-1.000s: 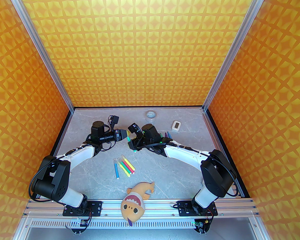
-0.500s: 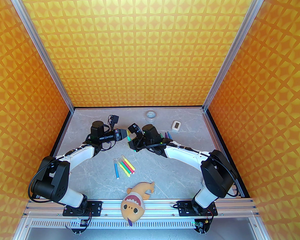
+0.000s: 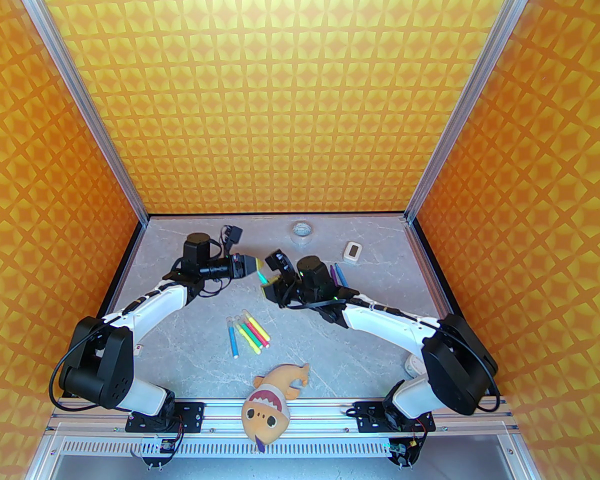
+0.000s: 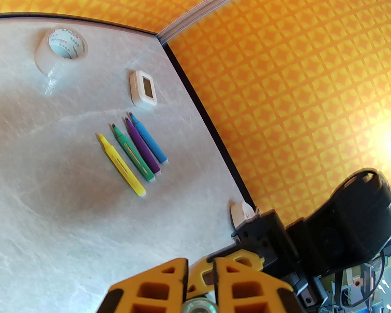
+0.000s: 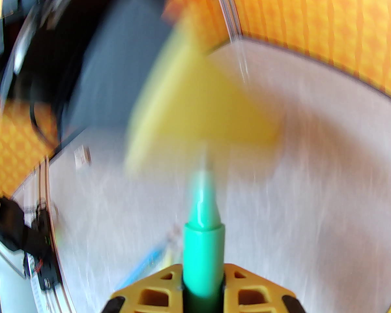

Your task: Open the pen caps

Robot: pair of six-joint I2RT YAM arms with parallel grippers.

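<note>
Beyond the plush fish (image 3: pixel 272 393), left gripper (image 3: pixel 256 266) pinches a loose pen cap (image 4: pixel 198 305); right gripper (image 3: pixel 268 284) pinches a bare-tipped green marker (image 5: pixel 202 240). Farther beyond: tape roll (image 3: pixel 301 229), timer (image 3: pixel 352 252), four uncapped markers (image 4: pixel 133 154). Nearest the fish: five capped markers (image 3: pixel 252 339)

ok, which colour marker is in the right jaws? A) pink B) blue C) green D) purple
C: the right wrist view shows a green marker clamped between the right jaws, its tip bare.
</note>
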